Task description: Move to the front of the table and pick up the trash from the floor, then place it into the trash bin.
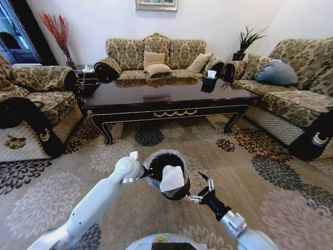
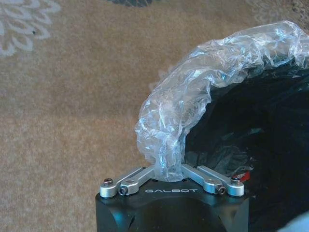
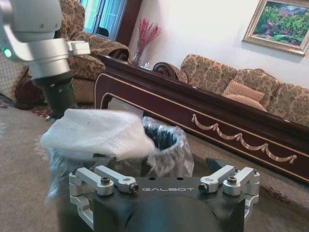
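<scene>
Trash bin (image 1: 165,179) — 1 tissue (image 1: 172,178) falling in, L tool (image 2: 168,180) clamping.

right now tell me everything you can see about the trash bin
The trash bin is small, round and black, lined with a crinkled clear plastic bag folded over its rim. The left gripper is shut on that rim. A white tissue is falling over the bin's opening. The open right gripper hovers beside it, over the floor before the table.
</scene>
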Motion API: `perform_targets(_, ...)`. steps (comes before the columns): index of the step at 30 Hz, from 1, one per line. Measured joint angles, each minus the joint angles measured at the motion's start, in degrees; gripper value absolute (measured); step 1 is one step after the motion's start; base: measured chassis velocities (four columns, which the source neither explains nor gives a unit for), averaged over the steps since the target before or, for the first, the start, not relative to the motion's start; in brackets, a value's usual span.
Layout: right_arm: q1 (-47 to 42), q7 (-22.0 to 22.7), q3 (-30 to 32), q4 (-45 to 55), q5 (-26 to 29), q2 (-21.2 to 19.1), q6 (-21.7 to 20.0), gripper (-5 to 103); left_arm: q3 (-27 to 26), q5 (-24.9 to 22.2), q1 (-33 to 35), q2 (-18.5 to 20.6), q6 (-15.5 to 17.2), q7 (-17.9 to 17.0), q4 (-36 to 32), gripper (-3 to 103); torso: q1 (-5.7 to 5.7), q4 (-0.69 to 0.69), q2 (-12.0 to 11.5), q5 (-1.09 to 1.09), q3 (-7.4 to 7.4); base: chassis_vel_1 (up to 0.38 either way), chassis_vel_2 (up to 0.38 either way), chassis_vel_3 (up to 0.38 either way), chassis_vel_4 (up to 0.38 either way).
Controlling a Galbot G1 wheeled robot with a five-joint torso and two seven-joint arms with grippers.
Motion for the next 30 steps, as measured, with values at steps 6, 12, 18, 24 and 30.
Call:
perform_targets(6, 1.7, 0.2, -0.6, 2.3, 2.0, 0.0, -2.0, 100, 3.9, 2.9, 2.4, -0.2, 0.0, 0.0, -0.7, 0, 0.0, 0.02, 0.0, -0.01, 0.0, 0.0, 0.0, 0.0, 0.0)
perform_targets(12, 1.8, 0.5, -1.1, 0.5, 1.0, 0.2, -2.2, 100, 5.8, 3.3, 2.5, -0.9, 0.0, 0.1, -2.1, 0, 0.0, -0.01, 0.0, 0.0, 0.0, 0.0, 0.0, 0.0, 0.0)
perform_targets(18, 0.4, 0.3, -0.9, -1.5, -3.1, 0.5, 0.4, 100, 3.4, 1.7, 1.2, -0.3, 0.0, 0.1, -2.2, 0, 0.0, -0.01, 0.0, 0.0, 0.0, 0.0, 0.0, 0.0, 0.0)
perform_targets(24, 0.1, 0.2, -0.4, -1.2, -3.6, 0.2, 0.8, 100, 0.6, 0.2, 0.5, 0.1, 0.0, 0.0, -1.2, 0, 0.0, 0.0, 0.0, -0.01, 0.0, 0.0, 0.0, 0.0, 0.0)
perform_targets(30, -0.6, 0.1, -0.1, -0.5, -3.4, 0.2, 0.6, 100, -0.3, 0.2, 1.1, -0.1, 0.0, 0.1, -0.4, 0, 0.0, 0.0, 0.0, -0.01, 0.0, 0.0, 0.0, 0.0, 0.0)
